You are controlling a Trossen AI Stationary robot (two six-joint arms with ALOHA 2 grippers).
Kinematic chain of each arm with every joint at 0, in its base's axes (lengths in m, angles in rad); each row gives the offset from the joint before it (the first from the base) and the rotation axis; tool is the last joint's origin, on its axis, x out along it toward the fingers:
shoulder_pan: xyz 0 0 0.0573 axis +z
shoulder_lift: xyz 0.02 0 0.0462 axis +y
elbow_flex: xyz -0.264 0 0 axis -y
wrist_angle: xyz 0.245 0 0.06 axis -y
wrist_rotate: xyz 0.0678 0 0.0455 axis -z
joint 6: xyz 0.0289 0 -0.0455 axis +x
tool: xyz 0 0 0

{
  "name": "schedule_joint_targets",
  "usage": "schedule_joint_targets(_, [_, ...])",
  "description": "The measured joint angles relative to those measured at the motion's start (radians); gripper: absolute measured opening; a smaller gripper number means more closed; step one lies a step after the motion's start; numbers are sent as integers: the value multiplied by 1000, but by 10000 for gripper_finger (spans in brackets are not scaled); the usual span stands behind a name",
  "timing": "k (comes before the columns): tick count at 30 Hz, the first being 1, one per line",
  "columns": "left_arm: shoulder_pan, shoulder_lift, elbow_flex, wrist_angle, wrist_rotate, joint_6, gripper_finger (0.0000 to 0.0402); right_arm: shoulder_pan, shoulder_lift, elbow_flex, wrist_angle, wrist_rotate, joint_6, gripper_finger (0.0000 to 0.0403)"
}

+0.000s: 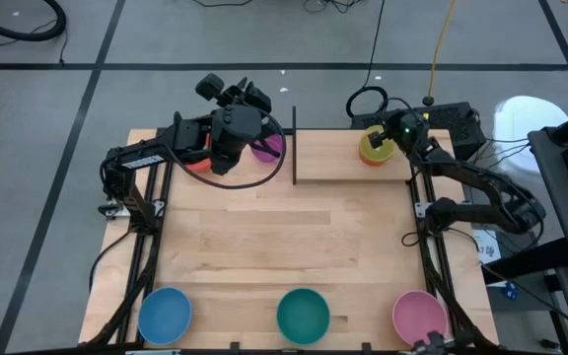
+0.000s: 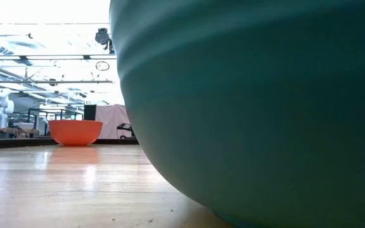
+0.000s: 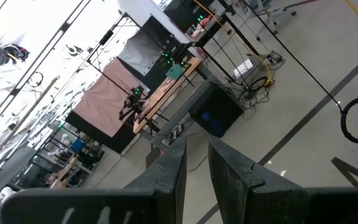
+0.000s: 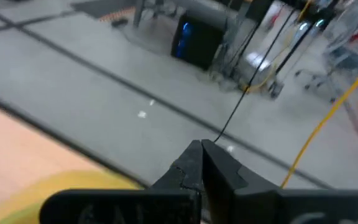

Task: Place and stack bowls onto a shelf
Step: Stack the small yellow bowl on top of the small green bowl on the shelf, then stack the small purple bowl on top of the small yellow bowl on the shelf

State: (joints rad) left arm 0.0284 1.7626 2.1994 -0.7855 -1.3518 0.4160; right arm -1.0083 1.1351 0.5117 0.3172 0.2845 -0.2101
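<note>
Reading no legible writing, we note the teal bowl (image 2: 252, 107) blocking the low view; left pincer (image 3: 196, 163) slightly apart, empty; right pincer (image 4: 201, 163) together above the yellow bowl (image 1: 375, 148).

- I see the wooden tabletop (image 1: 284, 247) standing on a grey floor (image 1: 47, 148) crossed by dark lines.
- A yellow cable (image 1: 445, 35) runs over the floor behind it.
- Far off, a second workbench (image 3: 163, 93) stands beside a black cabinet (image 3: 215, 112).
</note>
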Motion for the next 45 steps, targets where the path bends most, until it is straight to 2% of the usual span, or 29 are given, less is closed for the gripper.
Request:
schedule_joint_targets(4, [0, 0, 0, -1, 0, 9, 74, 4, 74, 1, 7, -33, 7, 0])
schedule_joint_targets(8, [0, 0, 0, -1, 0, 28, 74, 28, 42, 0, 52, -27, 15, 0])
schedule_joint_targets(12, [2, 0, 0, -6, 0, 34, 74, 74, -82, 0, 66, -28, 14, 0])
schedule_joint_targets(16, [4, 0, 0, -47, 0, 25, 74, 141, -263, 1, 32, -36, 14, 0])
schedule_joint_targets(20, [7, 0, 0, -152, 32, -51, 74, 209, -451, 0, -15, -119, 18, 0])
schedule_joint_targets(22, [16, 0, 0, -232, 116, -130, 74, 234, -531, 1, -31, -192, 25, 0])
schedule_joint_targets(25, [51, 2, 0, -335, 302, -292, 74, 256, -627, 1, -50, -309, 29, 0])
schedule_joint_targets(27, [86, 2, 0, -388, 413, -389, 74, 264, -677, 1, -60, -346, 61, 0])
schedule_joint_targets(30, [152, 2, 0, -461, 514, -519, 74, 267, -732, 1, -69, -376, 111, 0])
schedule_joint_targets(35, [286, 7, 0, -554, 678, -750, 74, 267, -794, 1, -62, -499, 187, 0])
schedule_joint_targets(40, [420, 5, -45, -570, 917, -913, 74, 267, -854, 1, -50, -624, 273, 0])
schedule_joint_targets(45, [508, 8, -184, -538, 1025, -990, 74, 267, -919, 1, -44, -633, 344, 0])
